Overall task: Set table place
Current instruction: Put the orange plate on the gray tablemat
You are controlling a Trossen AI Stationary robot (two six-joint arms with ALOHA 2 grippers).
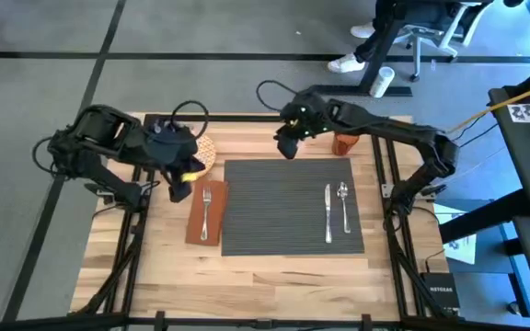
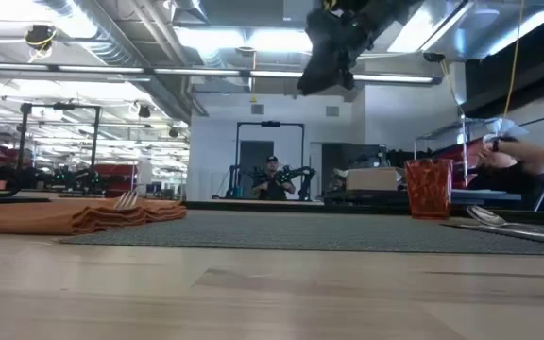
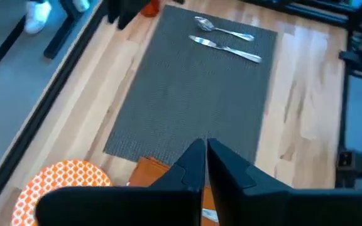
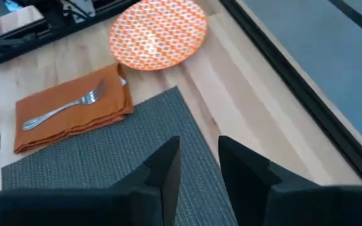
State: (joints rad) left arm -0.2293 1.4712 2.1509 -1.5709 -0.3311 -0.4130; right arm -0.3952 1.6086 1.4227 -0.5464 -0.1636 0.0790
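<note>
While the right gripper [image 1: 288,144] hangs empty over the mat's [image 1: 274,207] far edge, fingers slightly apart, the left gripper [image 1: 180,187] hovers above the napkin [image 1: 197,223] with fingers nearly together, apparently holding nothing. Still off the mat, the plate [image 4: 159,33] lies near the table's [image 1: 265,267] far left corner. It looks rigid, smooth, probably breakable; take it by the rim.

One camera looks straight down on the whole worktop [image 1: 155,267]; another sits at its surface, facing the room. Both wrist cameras look down, seemingly close, sharing the placemat [image 3: 193,94].
</note>
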